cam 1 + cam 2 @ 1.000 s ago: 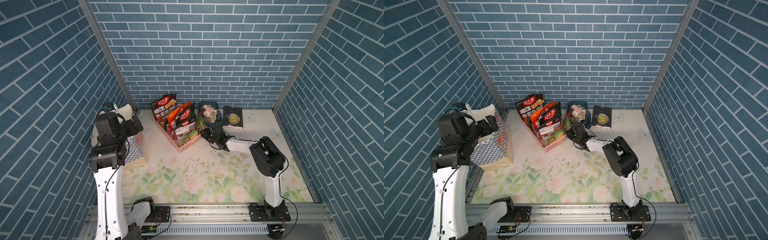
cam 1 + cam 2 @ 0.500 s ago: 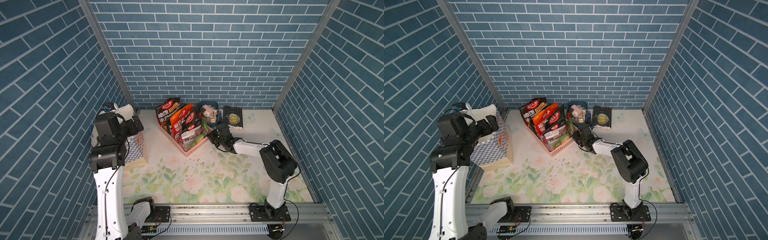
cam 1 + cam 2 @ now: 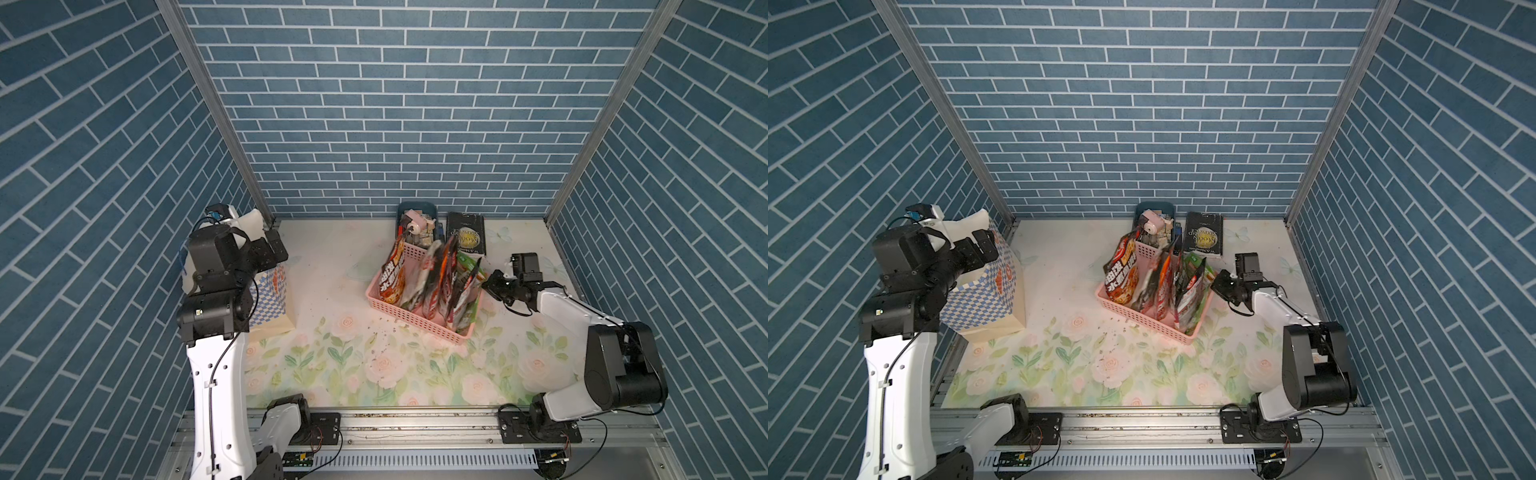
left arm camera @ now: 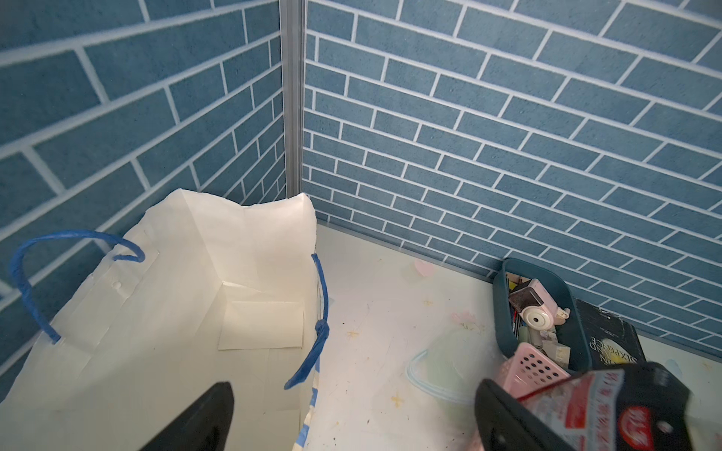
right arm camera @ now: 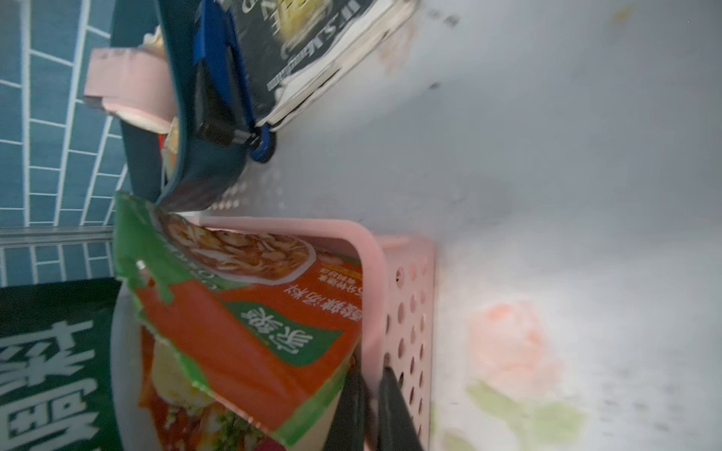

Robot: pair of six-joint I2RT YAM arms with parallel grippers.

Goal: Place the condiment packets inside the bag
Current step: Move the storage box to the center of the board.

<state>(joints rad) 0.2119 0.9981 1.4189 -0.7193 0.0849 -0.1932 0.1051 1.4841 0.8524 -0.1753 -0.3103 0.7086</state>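
though tight on pink basket (image 5: 406, 296), right gripper (image 5: 369, 390) over floral mat (image 3: 374, 365); left gripper (image 4: 353, 390) wide open above bag (image 4: 195, 293); blue brick walls (image 3: 395, 104)

The worktop (image 3: 332, 253) is covered with a pale sheet that has pink roses and green leaves printed on it, denser toward the front edge. At its left side the bag (image 3: 276, 299) stands upright on its tan base, close to the left wall. Near the middle, a little to the right, the pink basket (image 3: 417, 321) sits at an angle to the edges. At the back wall the dark blue tub (image 3: 1154, 205) stands just beside the far corner of the basket, and the black book (image 3: 1204, 235) lies flat next to the tub. Small dark specks (image 3: 382, 332) are scattered in front of the basket.
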